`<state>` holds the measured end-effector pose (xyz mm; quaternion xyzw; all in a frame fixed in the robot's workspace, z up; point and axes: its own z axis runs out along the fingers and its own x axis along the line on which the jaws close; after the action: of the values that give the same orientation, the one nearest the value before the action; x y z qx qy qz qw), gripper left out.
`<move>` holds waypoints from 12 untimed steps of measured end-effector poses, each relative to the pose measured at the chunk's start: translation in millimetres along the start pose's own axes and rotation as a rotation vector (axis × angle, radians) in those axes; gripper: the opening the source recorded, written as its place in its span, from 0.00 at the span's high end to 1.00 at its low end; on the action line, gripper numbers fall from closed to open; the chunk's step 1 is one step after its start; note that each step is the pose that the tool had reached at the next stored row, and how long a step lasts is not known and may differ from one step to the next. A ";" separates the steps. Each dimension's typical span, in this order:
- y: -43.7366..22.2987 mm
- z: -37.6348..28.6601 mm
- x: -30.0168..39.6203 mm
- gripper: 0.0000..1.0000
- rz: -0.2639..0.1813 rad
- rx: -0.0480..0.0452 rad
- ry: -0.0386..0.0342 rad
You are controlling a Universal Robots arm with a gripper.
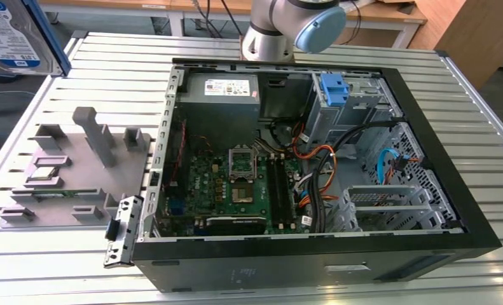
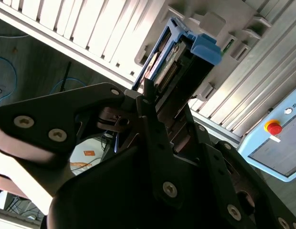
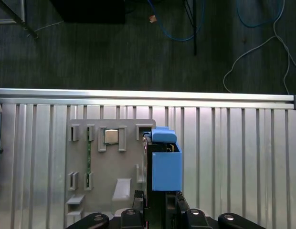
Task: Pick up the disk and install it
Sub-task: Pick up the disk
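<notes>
Diffuse overhead light with soft shadows. In the exterior view, the slatted table (image 1: pixel 65 267) shows pale glare across its slats, and the open computer case (image 1: pixel 480 235) is dim inside. In the first wrist view, the slats are near white, the floor (image 3: pixel 114 52) beyond the table's edge is dark, and the disk (image 3: pixel 166 167) is evenly lit. In the second wrist view, the gripper (image 2: pixel 169 102) is shaded, almost black.

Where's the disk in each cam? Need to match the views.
Exterior view: the disk is in the top corner on the exterior view's left, label facing the camera.
Second wrist view: the disk is edge-on in the claw.
First wrist view: the disk hangs at the fixture plate's edge.
Shared landmark: the grey fixture plate.
</notes>
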<state>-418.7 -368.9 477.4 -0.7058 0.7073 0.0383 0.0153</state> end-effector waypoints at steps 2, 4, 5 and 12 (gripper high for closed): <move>0.0 -0.3 0.0 0.65 0.000 0.0001 -0.0012; 0.0 -0.5 0.0 0.65 0.000 0.0000 -0.0025; 0.0 -0.6 0.0 0.65 0.000 0.0000 -0.0033; 0.0 -0.7 0.0 0.65 0.000 0.0000 -0.0064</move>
<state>-418.7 -368.9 478.2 -0.7057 0.7071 0.0405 0.0176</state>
